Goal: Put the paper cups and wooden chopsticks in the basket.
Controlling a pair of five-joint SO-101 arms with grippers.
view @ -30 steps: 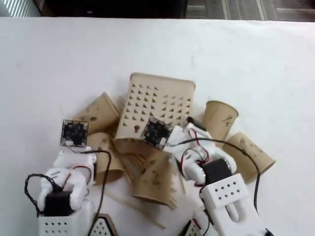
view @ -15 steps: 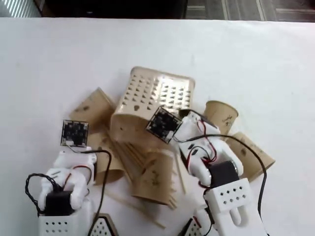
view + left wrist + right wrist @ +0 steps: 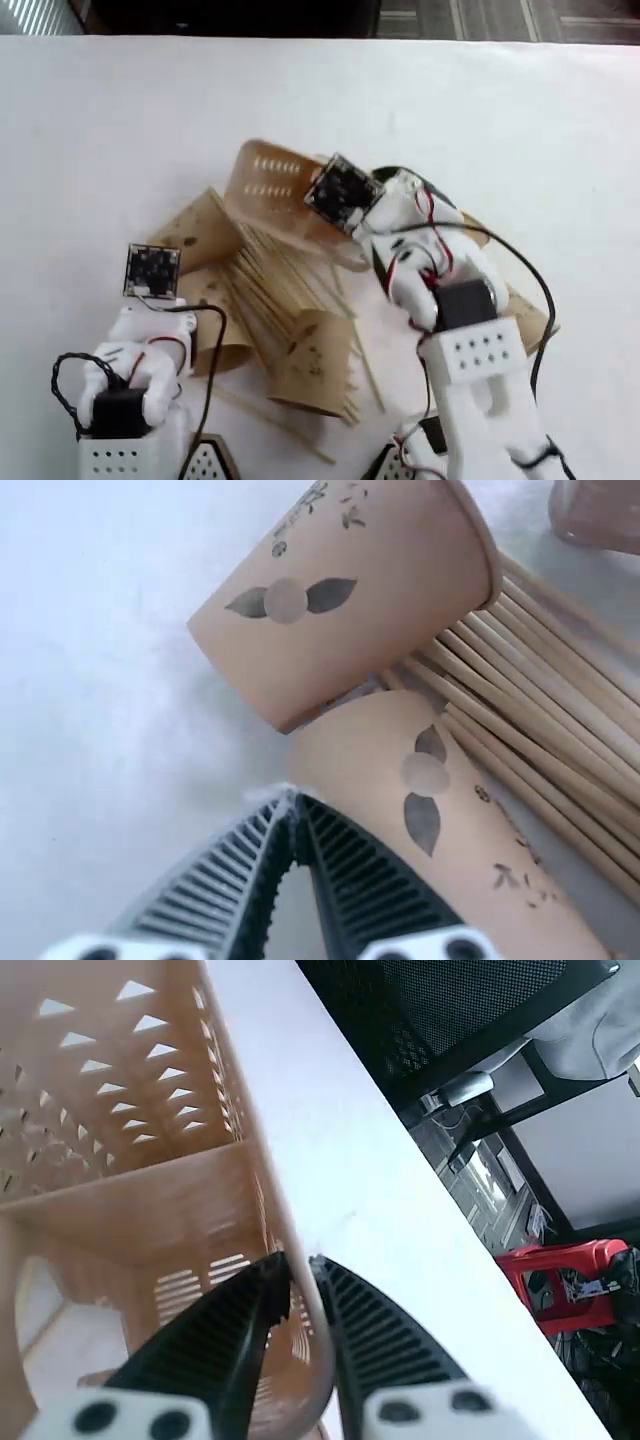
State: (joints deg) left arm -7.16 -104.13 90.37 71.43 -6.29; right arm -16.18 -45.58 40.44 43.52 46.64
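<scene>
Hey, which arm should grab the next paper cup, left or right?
Left. The left gripper hangs right over two paper cups lying beside the chopsticks, jaws shut and holding nothing. The right gripper is clamped on the wall of the basket, so it looks tied up.

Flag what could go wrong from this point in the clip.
1. The right gripper pinches just one thin wall of the basket, which is tilted; it may slip or swing.
2. Set down, the basket could land on the loose chopsticks and the paper cup beside them, scattering them.
</scene>
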